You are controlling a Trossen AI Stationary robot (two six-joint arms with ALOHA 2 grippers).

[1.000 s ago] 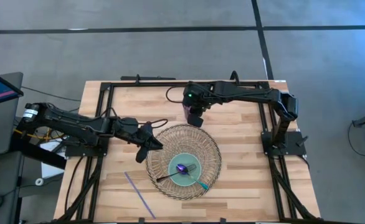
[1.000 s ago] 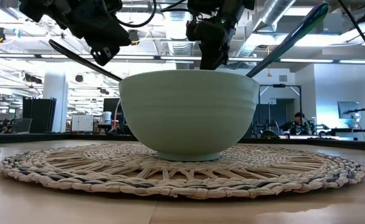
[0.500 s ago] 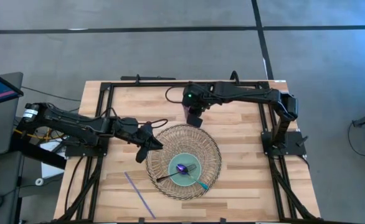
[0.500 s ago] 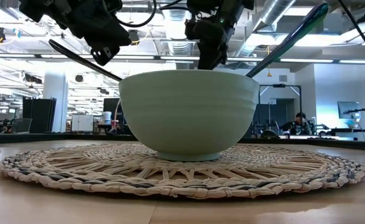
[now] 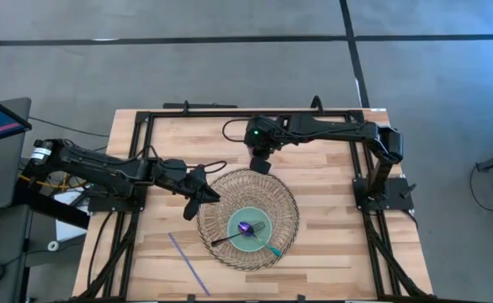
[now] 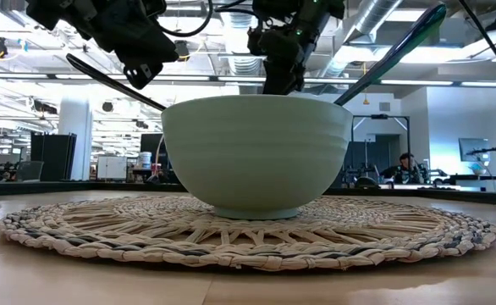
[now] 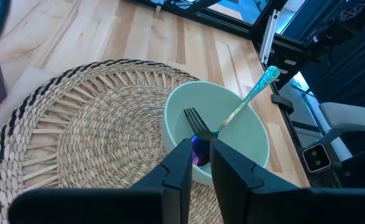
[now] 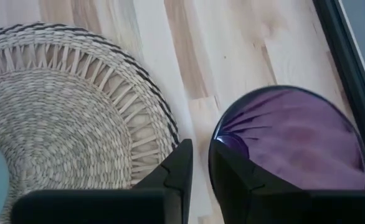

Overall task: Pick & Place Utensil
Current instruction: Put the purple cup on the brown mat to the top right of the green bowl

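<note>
A pale green bowl (image 5: 235, 238) (image 6: 256, 152) stands on a round woven placemat (image 5: 230, 189). In the bowl lean a dark fork (image 7: 192, 118) and a spoon with a glittery teal handle (image 7: 257, 93), their handles resting on the rim. My left gripper (image 5: 209, 196) (image 7: 201, 146) hovers slightly open over the mat's left edge, short of the bowl. My right gripper (image 5: 262, 167) (image 8: 201, 149) hangs slightly open above the mat's far edge, beside a purple cup (image 8: 291, 140) that stands on the wood.
A thin purple stick (image 5: 188, 263) lies on the table near the left front of the mat. A black frame (image 5: 230, 112) runs along the table's far edge and sides. Bare wood shows to the right of the mat (image 5: 331, 210).
My right gripper has drifted a little toward the table's left edge while staying up above the mat's far edge. The left arm, the bowl and the utensils have kept still.
</note>
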